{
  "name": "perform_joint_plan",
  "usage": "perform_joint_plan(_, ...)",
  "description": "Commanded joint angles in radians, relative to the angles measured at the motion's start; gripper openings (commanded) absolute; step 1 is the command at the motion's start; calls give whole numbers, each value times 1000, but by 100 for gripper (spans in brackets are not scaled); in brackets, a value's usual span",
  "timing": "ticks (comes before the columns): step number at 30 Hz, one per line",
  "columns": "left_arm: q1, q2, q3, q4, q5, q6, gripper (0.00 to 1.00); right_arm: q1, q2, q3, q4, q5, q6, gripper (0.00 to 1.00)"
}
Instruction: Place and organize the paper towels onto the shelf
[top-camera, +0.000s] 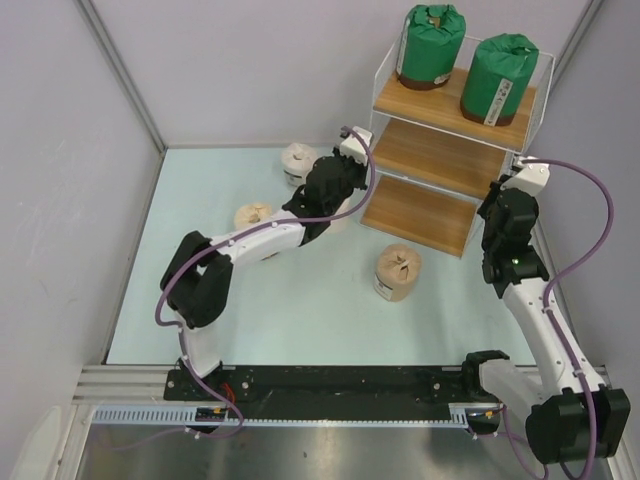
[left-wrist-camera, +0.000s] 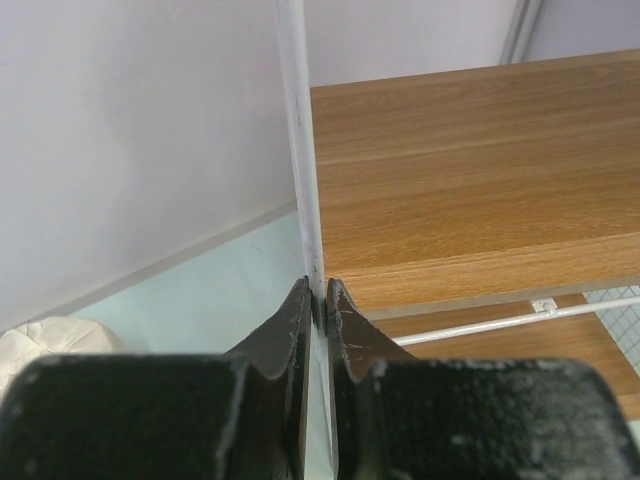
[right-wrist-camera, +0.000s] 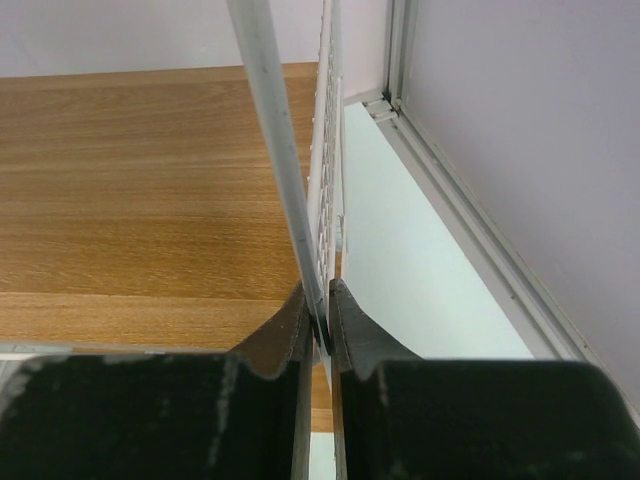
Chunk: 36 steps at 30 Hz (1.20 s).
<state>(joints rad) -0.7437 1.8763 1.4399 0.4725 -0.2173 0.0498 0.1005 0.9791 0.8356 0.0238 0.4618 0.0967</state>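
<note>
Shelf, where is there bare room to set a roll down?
The middle board and bottom board look bare, between the front posts that the left gripper and right gripper clamp. The top board is crowded: two green rolls fill most of it.

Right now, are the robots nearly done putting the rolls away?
Not yet. Two green rolls stand atop the shelf. The left gripper and right gripper each pinch its white frame, holding no roll. A white roll, a cream roll and a tan roll wait on the table.
</note>
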Motion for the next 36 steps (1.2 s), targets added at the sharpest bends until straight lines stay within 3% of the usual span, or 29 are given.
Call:
perform_joint_plan(1, 4, -130, -52, 21, -25, -7, 8, -16, -95, 34, -16, 74, 77, 0)
perform_joint_plan(11, -39, -308, -251, 35, -76, -21, 8, -15, -204, 33, -200, 51, 129, 0)
perform_joint_plan(22, -52, -385, -331, 9, -88, -42, 9, -13, -316, 34, -335, 21, 187, 0)
perform_joint_plan(24, -56, -397, -337, -3, -86, -72, 16, -13, -332, 34, -337, 24, 186, 6)
perform_joint_plan(25, -56, -401, -338, -11, -83, -77, 21, -15, -336, 36, -331, 14, 173, 15)
perform_joint_plan(26, -56, -405, -340, -15, -83, -82, 37, -15, -342, 34, -329, 2, 169, 38)
perform_joint_plan(28, -56, -419, -340, -43, -85, -96, 53, -15, -352, 36, -328, -35, 166, 58)
perform_joint_plan(29, -56, -425, -342, -54, -83, -100, 67, -12, -356, 36, -331, -46, 164, 62)
perform_joint_plan(31, -56, -450, -343, -80, -80, -116, 80, -13, -375, 36, -346, -87, 163, 77)
perform_joint_plan(32, -56, -462, -346, -86, -70, -120, 87, -13, -382, 36, -349, -106, 152, 79)
perform_joint_plan(36, -56, -528, -351, -143, -19, -157, 98, -12, -439, 34, -355, -198, 140, 84)
